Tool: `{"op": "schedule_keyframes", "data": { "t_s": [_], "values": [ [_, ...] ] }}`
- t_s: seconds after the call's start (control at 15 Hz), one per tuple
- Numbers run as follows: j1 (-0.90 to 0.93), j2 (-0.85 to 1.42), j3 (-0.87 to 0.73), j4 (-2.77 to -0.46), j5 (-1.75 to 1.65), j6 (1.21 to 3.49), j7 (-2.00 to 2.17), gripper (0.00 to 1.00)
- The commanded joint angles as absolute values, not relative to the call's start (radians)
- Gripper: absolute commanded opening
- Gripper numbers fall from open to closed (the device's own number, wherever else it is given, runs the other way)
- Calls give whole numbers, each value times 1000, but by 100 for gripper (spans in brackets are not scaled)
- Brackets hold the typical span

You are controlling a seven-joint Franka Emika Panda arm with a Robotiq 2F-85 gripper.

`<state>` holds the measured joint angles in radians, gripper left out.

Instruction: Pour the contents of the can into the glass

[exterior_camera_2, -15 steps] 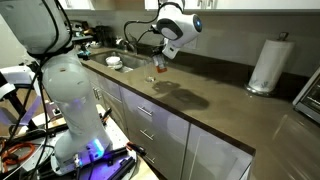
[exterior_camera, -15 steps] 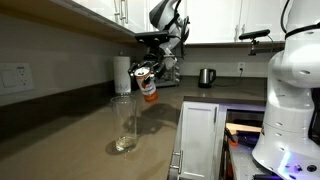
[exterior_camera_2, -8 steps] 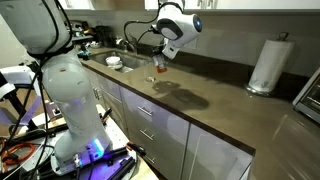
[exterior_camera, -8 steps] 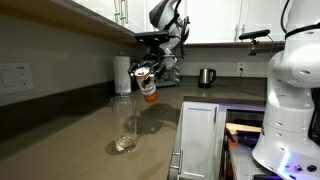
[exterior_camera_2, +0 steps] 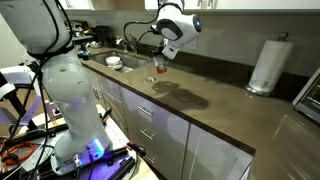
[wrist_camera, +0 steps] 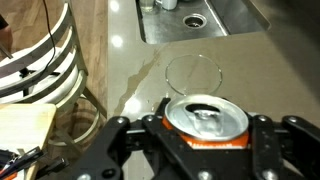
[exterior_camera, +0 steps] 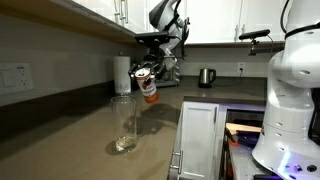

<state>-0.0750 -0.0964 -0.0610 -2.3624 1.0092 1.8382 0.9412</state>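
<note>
The robot's black two-fingered gripper (exterior_camera: 147,79) has its fingers (wrist_camera: 128,137) clamped on the small red-orange and white drink can (exterior_camera: 148,88). It holds the can in the air beside the tall clear drinking glass (exterior_camera: 124,126), which stands on the brown countertop (exterior_camera: 70,150), nearer its front edge than the wall.

Red-orange, silver-topped can (exterior_camera: 147,86) hangs tilted in the air near upright clear glass (exterior_camera: 124,126).

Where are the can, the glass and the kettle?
can (wrist_camera: 205,118): wrist view, on its silver top.
glass (exterior_camera: 124,125): in an exterior view, on its clear side wall.
kettle (exterior_camera: 206,77): in an exterior view, on its steel body.
</note>
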Motion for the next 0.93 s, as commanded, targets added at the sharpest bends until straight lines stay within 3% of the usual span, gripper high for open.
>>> {"op": "schedule_keyframes", "data": {
  "t_s": [0.0,0.87],
  "values": [
    [-76,-119,-51,-2367,982,1852,993,26],
    [-69,-239,9,-2354,836,1856,1208,26]
  ]
}}
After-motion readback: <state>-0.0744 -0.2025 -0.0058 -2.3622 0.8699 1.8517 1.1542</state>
